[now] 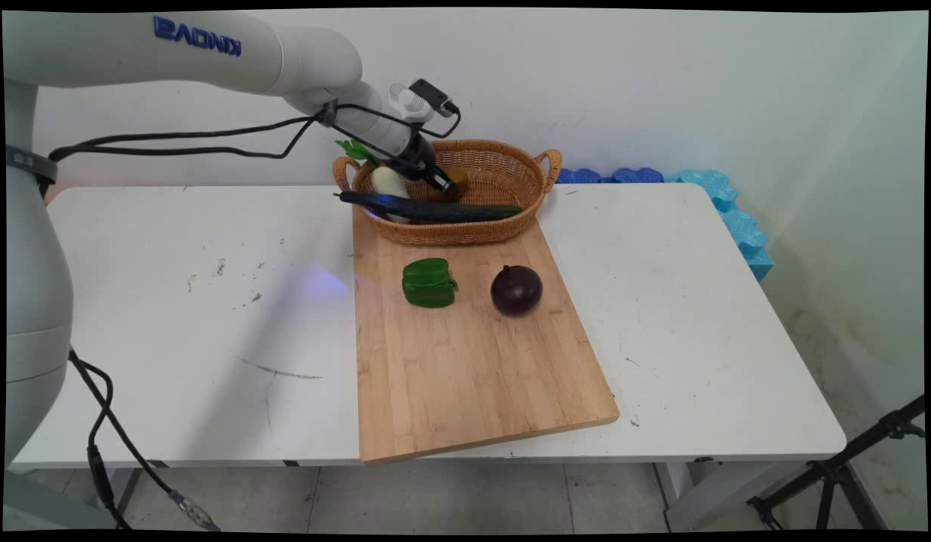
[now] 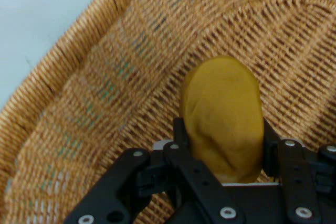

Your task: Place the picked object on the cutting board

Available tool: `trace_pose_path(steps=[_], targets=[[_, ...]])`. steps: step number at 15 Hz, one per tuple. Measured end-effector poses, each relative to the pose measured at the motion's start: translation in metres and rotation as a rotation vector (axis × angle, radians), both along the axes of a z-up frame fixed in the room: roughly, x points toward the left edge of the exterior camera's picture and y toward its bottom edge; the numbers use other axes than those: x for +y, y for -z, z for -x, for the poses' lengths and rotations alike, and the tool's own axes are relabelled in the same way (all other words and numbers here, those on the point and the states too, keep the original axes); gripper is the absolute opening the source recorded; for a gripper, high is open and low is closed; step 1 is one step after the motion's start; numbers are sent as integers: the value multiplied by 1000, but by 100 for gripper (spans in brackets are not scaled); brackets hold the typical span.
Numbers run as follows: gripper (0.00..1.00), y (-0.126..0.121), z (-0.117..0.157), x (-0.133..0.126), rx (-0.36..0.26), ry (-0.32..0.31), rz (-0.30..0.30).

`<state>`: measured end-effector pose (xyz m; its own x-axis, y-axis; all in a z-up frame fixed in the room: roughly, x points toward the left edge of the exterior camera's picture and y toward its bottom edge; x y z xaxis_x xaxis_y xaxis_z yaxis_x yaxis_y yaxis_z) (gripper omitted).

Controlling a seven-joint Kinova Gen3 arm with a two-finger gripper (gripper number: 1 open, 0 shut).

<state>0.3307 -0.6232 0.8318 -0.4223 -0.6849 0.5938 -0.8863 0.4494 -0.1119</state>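
My gripper (image 1: 445, 185) reaches down into the wicker basket (image 1: 510, 169) at the back of the table. In the hand view its fingers are closed on a yellow-brown potato (image 2: 223, 116), which fills the space between them over the woven basket wall (image 2: 105, 98). The potato (image 1: 457, 181) shows in the main view just past the fingertips. A long dark cucumber (image 1: 435, 211) lies across the basket's front rim. A white radish (image 1: 388, 183) with green leaves (image 1: 355, 150) rests at the basket's left end.
A wooden cutting board (image 1: 465, 361) lies in front of the basket, with a green bell pepper (image 1: 428, 282) and a dark purple onion (image 1: 516, 290) on it. Blue foam pieces (image 1: 728, 203) line the table's back right corner. A tripod leg (image 1: 849, 467) stands at lower right.
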Motion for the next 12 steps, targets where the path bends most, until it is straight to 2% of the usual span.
trace_pose_path(steps=[6, 12], targets=[[0, -25, 3, -4, -17, 69, 54], [0, -64, 4, 8, -55, 170, 120]])
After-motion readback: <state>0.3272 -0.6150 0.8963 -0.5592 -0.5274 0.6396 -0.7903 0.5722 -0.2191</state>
